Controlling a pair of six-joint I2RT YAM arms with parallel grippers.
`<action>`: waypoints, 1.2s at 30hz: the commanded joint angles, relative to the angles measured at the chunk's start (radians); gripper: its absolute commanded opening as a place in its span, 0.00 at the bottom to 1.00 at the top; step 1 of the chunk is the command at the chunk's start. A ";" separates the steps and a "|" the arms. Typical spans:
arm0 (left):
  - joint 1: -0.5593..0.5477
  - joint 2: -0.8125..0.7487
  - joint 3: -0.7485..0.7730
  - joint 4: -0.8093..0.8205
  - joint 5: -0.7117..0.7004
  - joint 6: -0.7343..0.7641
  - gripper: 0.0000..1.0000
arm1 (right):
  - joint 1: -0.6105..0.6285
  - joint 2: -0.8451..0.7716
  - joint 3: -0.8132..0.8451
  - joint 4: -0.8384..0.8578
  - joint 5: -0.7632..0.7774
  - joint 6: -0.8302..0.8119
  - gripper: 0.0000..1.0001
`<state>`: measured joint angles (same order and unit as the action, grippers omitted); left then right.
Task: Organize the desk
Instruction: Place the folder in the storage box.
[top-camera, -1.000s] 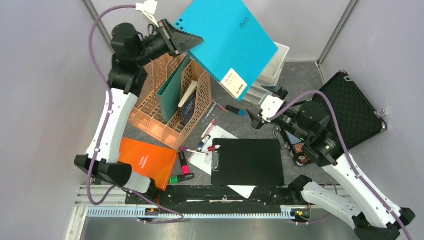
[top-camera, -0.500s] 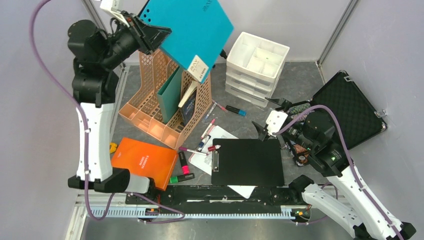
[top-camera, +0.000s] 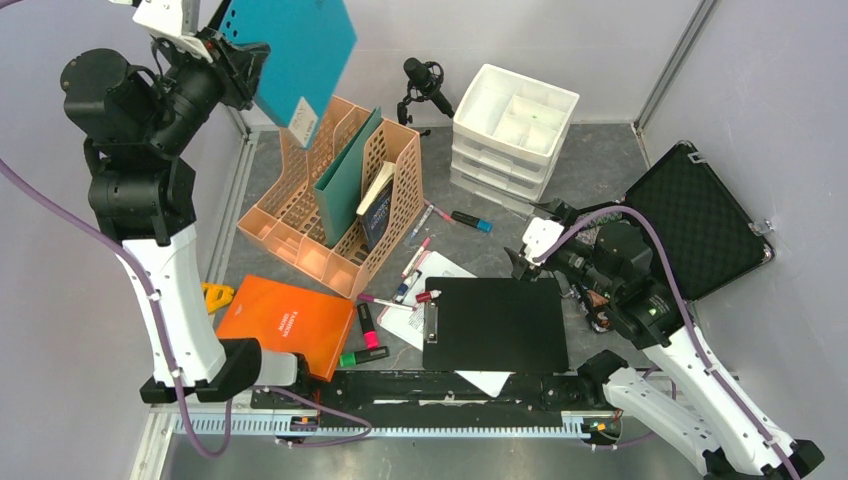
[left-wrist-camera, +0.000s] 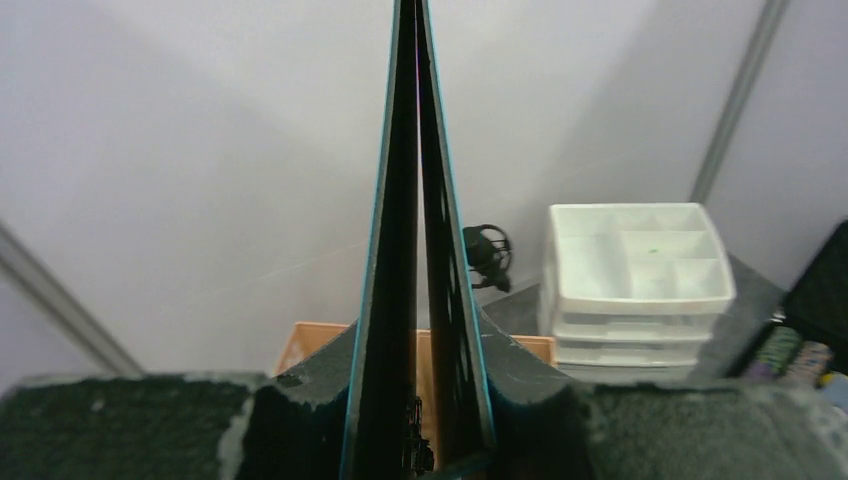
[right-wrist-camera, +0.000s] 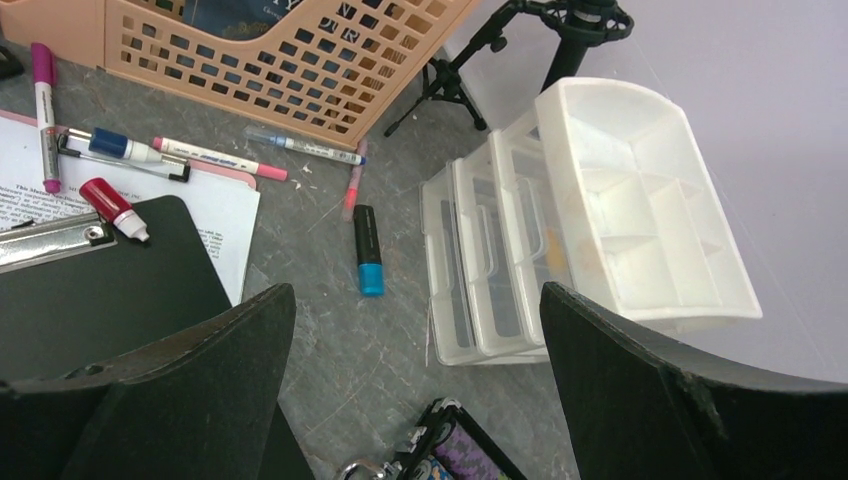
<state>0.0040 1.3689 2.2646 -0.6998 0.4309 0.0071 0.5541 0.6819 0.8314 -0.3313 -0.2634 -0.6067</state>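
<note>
The desk (top-camera: 600, 160) is a dark grey stone-patterned top strewn with items. My left gripper (top-camera: 240, 65) is shut on a teal folder (top-camera: 300, 50) and holds it high, nearly upright, above the back left of a peach file rack (top-camera: 290, 200). In the left wrist view the folder (left-wrist-camera: 415, 250) runs edge-on between my fingers, and the gripper (left-wrist-camera: 415, 400) clamps its lower edge. My right gripper (top-camera: 535, 240) is open and empty. It hovers over bare desk (right-wrist-camera: 330, 350) beside the far right corner of a black clipboard (top-camera: 495, 325), and in the right wrist view (right-wrist-camera: 415, 295) nothing is between the fingers.
A white drawer unit (top-camera: 510, 130) and a small microphone (top-camera: 425, 80) stand at the back. An open black foam-lined case (top-camera: 700, 220) lies at the right. An orange notebook (top-camera: 285, 320), highlighters (top-camera: 367, 325), loose pens (top-camera: 415, 260) and a blue-tipped marker (right-wrist-camera: 367, 250) lie on the desk.
My left arm has swung the teal folder up and to the left and turned it from flat-facing to nearly upright, uncovering the drawer unit and microphone. My right gripper shifted slightly.
</note>
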 joint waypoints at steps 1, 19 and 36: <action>0.080 0.041 0.066 0.000 -0.009 0.156 0.02 | -0.004 0.004 -0.019 0.030 0.032 0.018 0.98; 0.163 -0.174 -0.350 -0.007 0.239 0.267 0.02 | -0.032 0.057 -0.051 0.038 0.043 0.023 0.98; 0.163 -0.238 -0.359 -0.015 0.308 0.209 0.02 | -0.049 0.063 -0.058 0.042 0.026 0.025 0.98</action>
<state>0.1623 1.1450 1.8893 -0.8059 0.6952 0.2333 0.5091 0.7528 0.7734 -0.3305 -0.2276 -0.5980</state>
